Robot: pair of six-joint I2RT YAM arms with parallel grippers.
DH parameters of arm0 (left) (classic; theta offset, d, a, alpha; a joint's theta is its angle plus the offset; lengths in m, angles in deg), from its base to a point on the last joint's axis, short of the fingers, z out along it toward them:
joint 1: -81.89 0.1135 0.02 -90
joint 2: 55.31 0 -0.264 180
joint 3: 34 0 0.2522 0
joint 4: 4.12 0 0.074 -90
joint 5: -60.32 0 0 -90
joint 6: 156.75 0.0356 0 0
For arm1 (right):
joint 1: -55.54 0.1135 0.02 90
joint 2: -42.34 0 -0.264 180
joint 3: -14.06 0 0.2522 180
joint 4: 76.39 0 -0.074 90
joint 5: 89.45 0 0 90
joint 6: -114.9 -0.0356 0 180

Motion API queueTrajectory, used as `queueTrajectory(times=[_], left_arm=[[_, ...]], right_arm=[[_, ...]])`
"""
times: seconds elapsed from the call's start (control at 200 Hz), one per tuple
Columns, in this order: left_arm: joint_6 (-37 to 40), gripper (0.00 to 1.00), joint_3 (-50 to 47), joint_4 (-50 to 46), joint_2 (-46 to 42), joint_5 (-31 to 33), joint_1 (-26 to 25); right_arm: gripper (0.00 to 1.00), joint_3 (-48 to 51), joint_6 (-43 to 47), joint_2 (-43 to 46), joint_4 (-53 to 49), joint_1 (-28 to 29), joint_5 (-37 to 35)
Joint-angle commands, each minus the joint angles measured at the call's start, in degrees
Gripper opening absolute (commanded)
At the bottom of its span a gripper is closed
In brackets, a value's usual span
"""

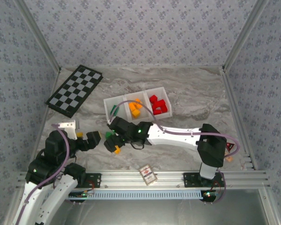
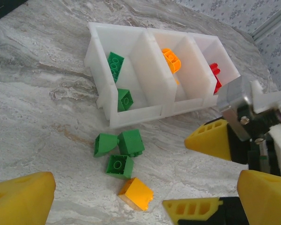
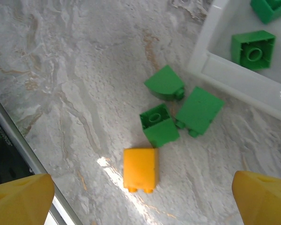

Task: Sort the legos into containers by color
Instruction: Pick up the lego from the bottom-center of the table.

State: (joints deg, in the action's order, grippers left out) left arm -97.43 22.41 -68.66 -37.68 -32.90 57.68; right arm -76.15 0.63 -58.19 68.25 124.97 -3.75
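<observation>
The white three-compartment tray (image 1: 126, 99) holds green legos (image 1: 114, 110) on the left, orange ones (image 1: 135, 108) in the middle and red ones (image 1: 159, 105) on the right. In front of it on the table lie three loose green legos (image 3: 159, 125) and one orange lego (image 3: 139, 169). My right gripper (image 3: 143, 201) hangs open just above the orange lego, its yellow fingertips (image 3: 21, 197) wide on either side and holding nothing. My left gripper (image 2: 143, 206) is open and empty too, facing the same cluster (image 2: 120, 166) from the left, close beside the right gripper (image 2: 201, 173).
A black-and-white checkerboard (image 1: 75, 90) lies at the back left. A small red-patterned card box (image 1: 148, 175) rests by the near rail. The metal frame rail (image 3: 18, 140) runs close to the bricks.
</observation>
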Motion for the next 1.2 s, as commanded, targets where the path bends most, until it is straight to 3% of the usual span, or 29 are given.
queueTrajectory(times=[0.0, 0.245, 0.72, 1.194], left_arm=[[-0.26, 1.00, -0.36, 1.17, -1.54, 1.41, -0.49], [-0.24, 1.00, -0.32, 1.17, -1.45, 1.54, -0.49], [-0.35, 1.00, -0.29, 1.02, -1.90, 2.26, -0.49], [-0.44, 1.00, -0.29, 0.99, -2.07, 2.34, -0.49]], right_arm=[[1.00, -0.81, 1.45, -3.71, 1.94, 0.50, -2.01], [1.00, -4.17, 3.23, -9.07, -1.22, 1.28, -4.27], [0.91, -9.87, 4.24, -15.73, -11.85, 4.58, -5.12], [0.62, -15.38, 6.26, -22.05, -16.26, 3.91, -4.14]])
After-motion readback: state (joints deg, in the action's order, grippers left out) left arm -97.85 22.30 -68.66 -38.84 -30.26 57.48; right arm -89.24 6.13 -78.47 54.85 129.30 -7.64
